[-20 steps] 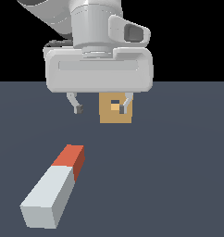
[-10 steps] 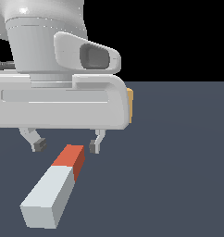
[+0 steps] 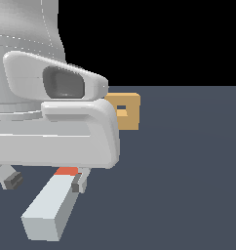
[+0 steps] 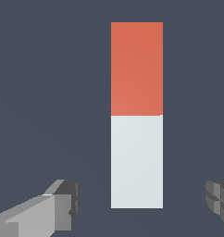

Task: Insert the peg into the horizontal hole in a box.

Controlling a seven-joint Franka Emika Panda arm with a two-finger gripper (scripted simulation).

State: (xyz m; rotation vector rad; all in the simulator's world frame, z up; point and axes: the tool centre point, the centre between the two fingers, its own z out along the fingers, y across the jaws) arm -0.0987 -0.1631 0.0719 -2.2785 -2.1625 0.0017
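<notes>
Tool (image 3: 46,181) spread wide, holding nothing, fingers straddling the long pale grey square bar with red-orange end (image 4: 136,115). Bar lies flat on dark slate counter (image 3: 188,171). Small tan cube-like box (image 3: 127,111), square hole (image 3: 121,108) facing camera, stands beyond, apart.

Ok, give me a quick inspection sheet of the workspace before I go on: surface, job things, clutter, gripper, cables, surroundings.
Surface: flat dark blue-grey table, no marks seen.
Peg: lying flat on the table, grey-white with a red-orange end; not gripped.
Box: tan, standing on the table beyond the arm, partly hidden by the gripper body.
Hole: small square opening in the box face, nothing in it.
Clutter: nothing seen.
Gripper: open, fingers on either side of the peg's grey end with a gap on both sides, no contact visible.
Cables: nothing seen.
Surroundings: black background above the table edge.
</notes>
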